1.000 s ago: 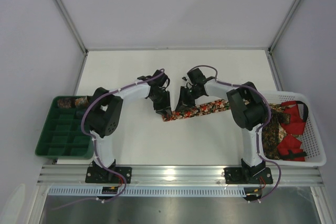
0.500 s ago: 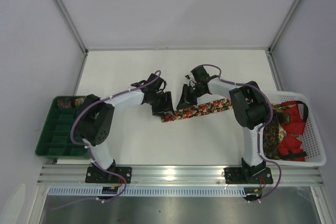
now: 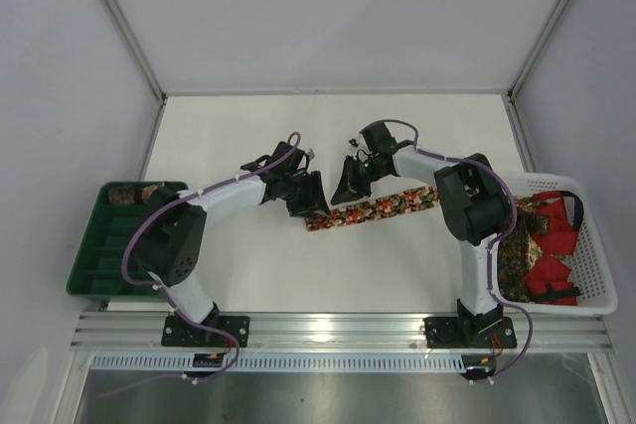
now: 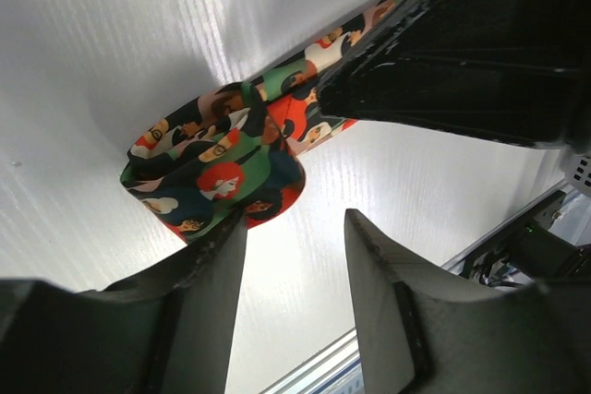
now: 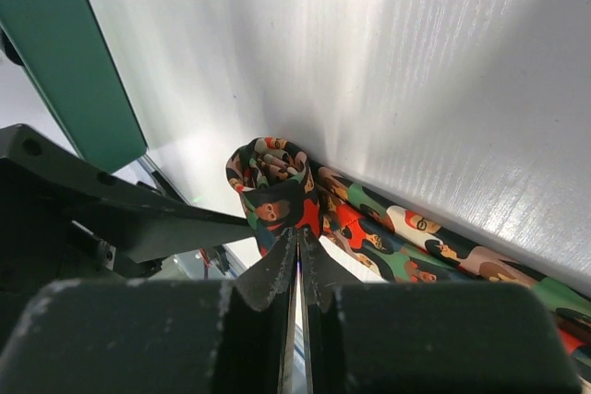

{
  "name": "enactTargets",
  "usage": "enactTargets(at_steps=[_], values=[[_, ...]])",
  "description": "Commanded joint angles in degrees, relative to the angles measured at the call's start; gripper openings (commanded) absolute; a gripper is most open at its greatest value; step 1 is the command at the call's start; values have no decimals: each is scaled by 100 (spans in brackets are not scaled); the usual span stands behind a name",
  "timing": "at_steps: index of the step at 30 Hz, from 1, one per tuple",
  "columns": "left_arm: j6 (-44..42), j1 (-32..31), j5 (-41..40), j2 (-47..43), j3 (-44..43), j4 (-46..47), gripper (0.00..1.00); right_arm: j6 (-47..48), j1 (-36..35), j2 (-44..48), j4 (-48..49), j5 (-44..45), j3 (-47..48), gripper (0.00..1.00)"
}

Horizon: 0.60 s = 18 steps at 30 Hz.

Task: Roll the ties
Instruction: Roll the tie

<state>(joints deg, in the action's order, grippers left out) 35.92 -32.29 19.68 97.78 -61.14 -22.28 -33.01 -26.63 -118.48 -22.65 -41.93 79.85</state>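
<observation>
At right, basket holds ties; left end effector parted, right end effector shut.

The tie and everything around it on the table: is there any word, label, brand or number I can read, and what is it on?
No readable text in any view.
The tie: only a print of small faces, with no words or label showing.
The green tray and the white basket: no markings can be seen.
</observation>
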Motion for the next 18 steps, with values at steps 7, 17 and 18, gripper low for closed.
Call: enactTargets(at_steps=[7, 17, 18], values=[[-68, -40, 123, -15, -196, 356, 46, 138, 0, 228, -187, -34, 215, 8], [-182, -23, 299, 426, 15, 989, 36, 172, 9, 299, -274, -17, 294, 8], [-173, -23, 334, 444, 15, 1120, 36, 164, 9, 290, -266, -8, 276, 8]])
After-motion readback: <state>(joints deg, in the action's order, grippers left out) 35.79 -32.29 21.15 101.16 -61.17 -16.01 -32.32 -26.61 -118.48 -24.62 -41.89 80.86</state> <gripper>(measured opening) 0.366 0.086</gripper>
